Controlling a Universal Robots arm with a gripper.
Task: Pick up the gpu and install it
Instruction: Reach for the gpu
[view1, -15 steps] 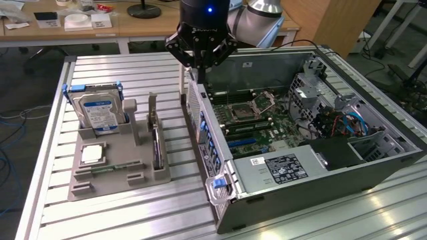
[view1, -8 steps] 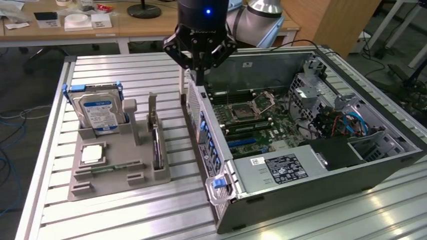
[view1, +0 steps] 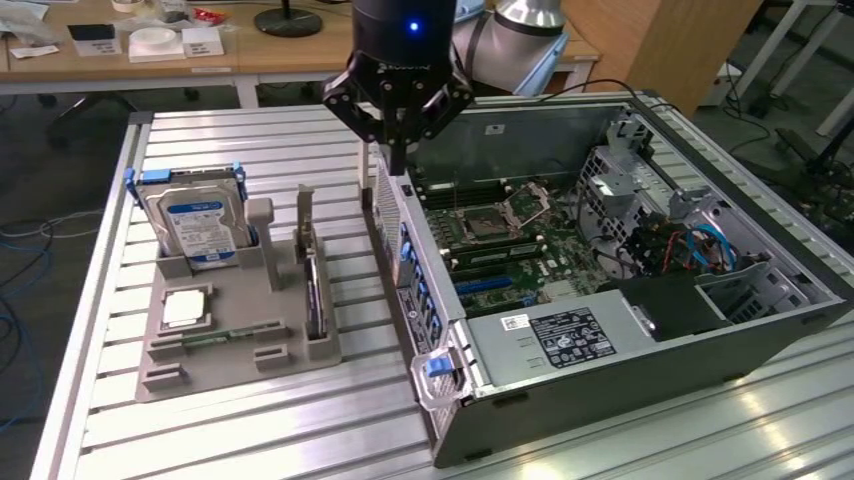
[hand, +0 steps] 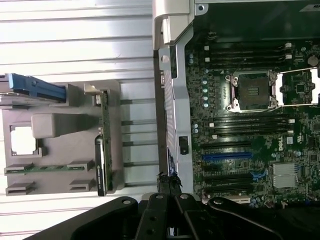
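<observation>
From where I stand, the gripper (view1: 396, 160) hangs over the rear wall of the open computer case (view1: 574, 425). Its fingers are pressed together and hold nothing.

The gpu (view1: 315, 290) is not yet picked. It stands on its long edge in a slot of the grey holder tray (view1: 227, 365), just beside the case on the slatted metal surface (view1: 267, 440). I think it is kept upright so that its upper edge is free for a pinch from above. The hard drive (view1: 200, 225) stands in the same tray in the same way.

The case lies on its side without a cover, so the motherboard (view1: 501, 235) and its slots face upward, which I judge suits a card pushed down.

In the wrist view the board carries white print (hand: 281, 145) that looks like a Dell mark. The labels on the hard drive and on the power supply (view1: 574, 335) are too small for me to read.
</observation>
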